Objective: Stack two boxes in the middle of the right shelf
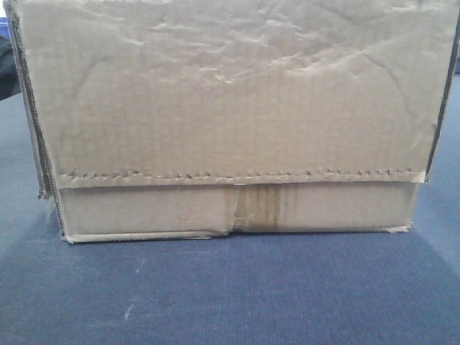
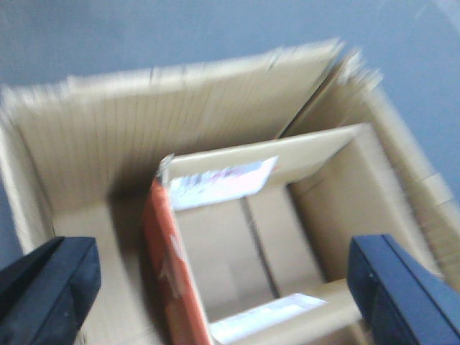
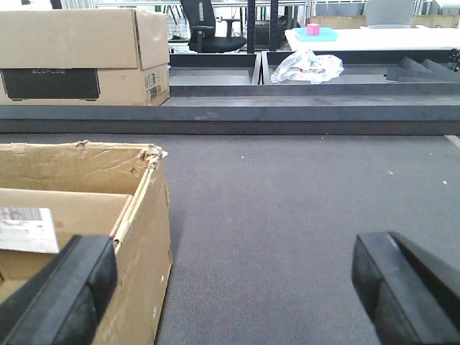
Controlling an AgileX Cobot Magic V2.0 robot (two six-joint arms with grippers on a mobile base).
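Here, the carton (image 2: 93, 136) lay between the left gripper (image 2: 226, 291)'s parted jaws, reaching toward 12 o'clock. The right gripper (image 3: 233, 295)'s jaws stood apart and empty, with the carton at 8 o'clock.

The front camera is facing the box (image 1: 230, 108) level, so close it is filling the frame. The left wrist camera is looking steeply down into it; the right wrist camera is looking low across the table (image 3: 302, 215), catching its corner.
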